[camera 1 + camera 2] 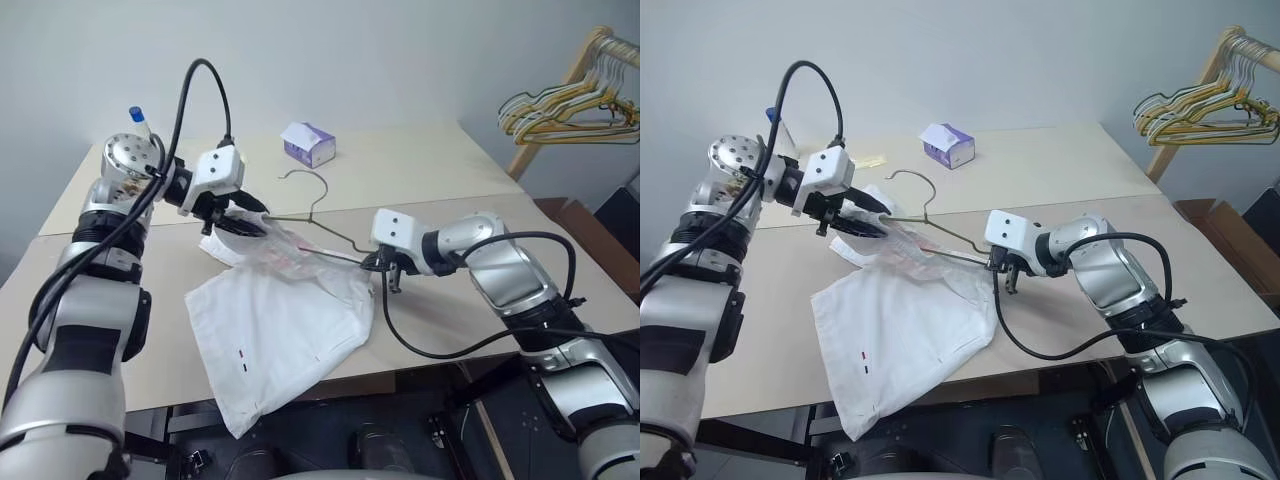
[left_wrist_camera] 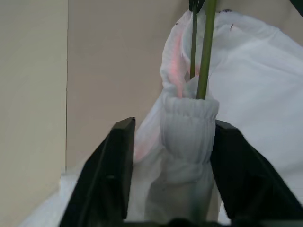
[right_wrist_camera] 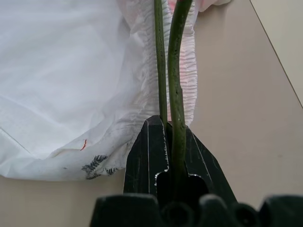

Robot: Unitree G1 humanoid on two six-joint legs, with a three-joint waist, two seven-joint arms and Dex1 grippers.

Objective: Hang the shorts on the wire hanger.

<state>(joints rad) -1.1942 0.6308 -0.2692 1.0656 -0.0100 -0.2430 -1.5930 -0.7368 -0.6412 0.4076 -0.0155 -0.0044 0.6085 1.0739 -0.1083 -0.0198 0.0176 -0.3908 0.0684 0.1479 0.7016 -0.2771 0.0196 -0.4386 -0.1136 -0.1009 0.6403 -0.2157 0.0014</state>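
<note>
Your right end effector [image 3: 166, 142] is clenched on the wire hanger [image 1: 318, 215], pinching the thin olive-grey wire at one end of the triangle; in the right wrist view the two wire strands run straight out from between the black fingers [image 3: 142, 156] and over the gathered waistband. The hanger is held off the bench [image 1: 440, 170], with its hook pointing toward the far side and its lower bar passing into the bunched fabric.

Your left end effector [image 2: 173, 142] sits at the other end of the hanger, its black fingers [image 2: 113, 170] set on either side of a bunched fold of the shorts' ribbed waistband. The fabric fills the gap between them and touches the finger on one side; on the other a sliver of space shows, so you cannot tell whether the grip is fully closed on the cloth. The hanger's upper wire rises out of that same fold just past the fingertips.

The shorts [image 1: 275, 335] lie mostly flat on the near part of the bench, between your two arms. Their waistband end is lifted and gathered around the hanger, showing a faint pink tint, while the hem end hangs over the bench's near edge. Tiny dark and red marks show near the hem.

A small white and purple box [image 1: 308, 145] stands on the far part of the bench, well apart from the shorts. A bunch of yellow and green hangers [image 1: 575, 105] hangs on a wooden rack [image 1: 560, 100] to your right, beyond the bench.
</note>
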